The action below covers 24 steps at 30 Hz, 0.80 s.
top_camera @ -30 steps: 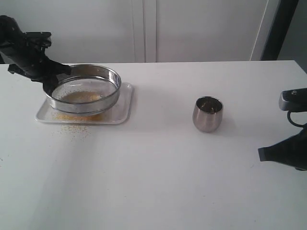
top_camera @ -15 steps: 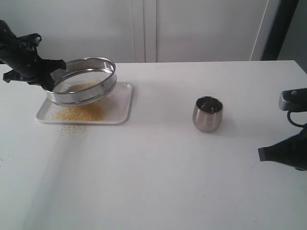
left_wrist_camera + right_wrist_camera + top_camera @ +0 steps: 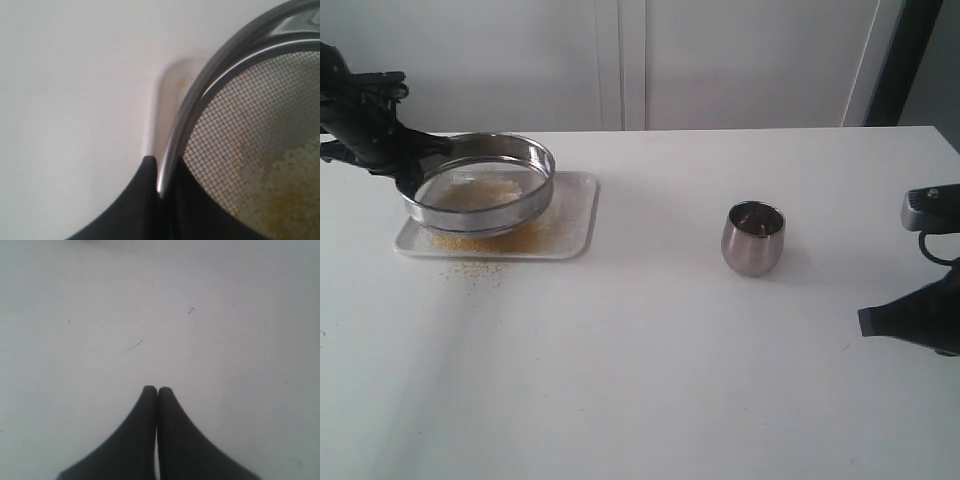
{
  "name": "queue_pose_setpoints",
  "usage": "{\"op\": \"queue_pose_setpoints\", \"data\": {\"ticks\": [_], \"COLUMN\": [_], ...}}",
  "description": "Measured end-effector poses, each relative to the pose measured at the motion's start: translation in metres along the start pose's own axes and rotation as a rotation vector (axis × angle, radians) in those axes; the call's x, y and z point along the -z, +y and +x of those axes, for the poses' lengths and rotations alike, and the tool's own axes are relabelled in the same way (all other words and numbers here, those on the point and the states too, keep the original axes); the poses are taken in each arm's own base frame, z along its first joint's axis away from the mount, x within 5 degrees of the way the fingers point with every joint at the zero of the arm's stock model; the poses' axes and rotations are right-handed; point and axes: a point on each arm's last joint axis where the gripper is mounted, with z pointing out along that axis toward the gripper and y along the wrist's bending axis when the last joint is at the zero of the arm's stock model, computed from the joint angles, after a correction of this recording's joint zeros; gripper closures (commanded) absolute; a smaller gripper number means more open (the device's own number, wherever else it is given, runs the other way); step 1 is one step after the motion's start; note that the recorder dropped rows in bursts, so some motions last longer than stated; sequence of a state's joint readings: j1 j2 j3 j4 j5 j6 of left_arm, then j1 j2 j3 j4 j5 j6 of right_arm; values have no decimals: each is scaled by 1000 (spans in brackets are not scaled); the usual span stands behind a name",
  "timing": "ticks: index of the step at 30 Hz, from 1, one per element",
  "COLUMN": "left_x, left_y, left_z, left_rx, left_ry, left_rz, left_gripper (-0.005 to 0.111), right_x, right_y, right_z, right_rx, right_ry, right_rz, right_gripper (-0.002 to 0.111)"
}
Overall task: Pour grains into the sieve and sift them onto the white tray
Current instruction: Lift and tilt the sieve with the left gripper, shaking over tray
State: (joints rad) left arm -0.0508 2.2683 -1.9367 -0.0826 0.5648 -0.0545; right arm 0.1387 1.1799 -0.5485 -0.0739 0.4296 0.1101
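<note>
A white table point(image 3: 650, 340) bears the white tray point(image 3: 577, 215) at its left, dusted with golden grains point(image 3: 470, 241), a few spilled just beside it. Over the tray, the sieve point(image 3: 470, 213) holds paler grains, its rim clamped by the left gripper point(image 3: 159, 167). A steel cup point(image 3: 754, 238) stands well apart, contents unclear. The right gripper point(image 3: 157, 390) is pressed together, empty.

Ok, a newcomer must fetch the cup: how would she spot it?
On the white table, look right of centre, apart from the flat white rectangular tray. There stands a small rounded steel cup, alone and solid-walled, unlike the wide shallow steel mesh sieve.
</note>
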Motion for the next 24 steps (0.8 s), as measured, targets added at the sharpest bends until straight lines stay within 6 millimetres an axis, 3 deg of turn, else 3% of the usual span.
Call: {"op": "queue_pose_setpoints", "data": {"ticks": [3, 7, 10, 14, 16, 21, 24], "left_x": [-1, 9, 8, -4, -6, 8, 4], "left_y": [-9, 11, 13, -25, -30, 7, 5], "left_z": [0, -6, -6, 0, 2, -6, -7], "left_rx": [-5, 50, 51, -10, 5, 64, 19], "left_ry": [21, 12, 9, 36, 57, 23, 10], "left_rz": [15, 5, 6, 82, 113, 80, 55], "left_gripper": [107, 107, 107, 107, 107, 107, 107], "right_x": [0, 0, 0, 0, 0, 0, 0], "right_y": [0, 0, 0, 0, 0, 0, 0], "right_z": [0, 0, 0, 0, 0, 0, 0], "right_rx": [0, 0, 0, 0, 0, 0, 0], "right_ry": [0, 0, 0, 0, 0, 0, 0], "right_rz": [0, 0, 0, 0, 0, 0, 0], "right_gripper": [108, 108, 108, 108, 108, 108, 108]}}
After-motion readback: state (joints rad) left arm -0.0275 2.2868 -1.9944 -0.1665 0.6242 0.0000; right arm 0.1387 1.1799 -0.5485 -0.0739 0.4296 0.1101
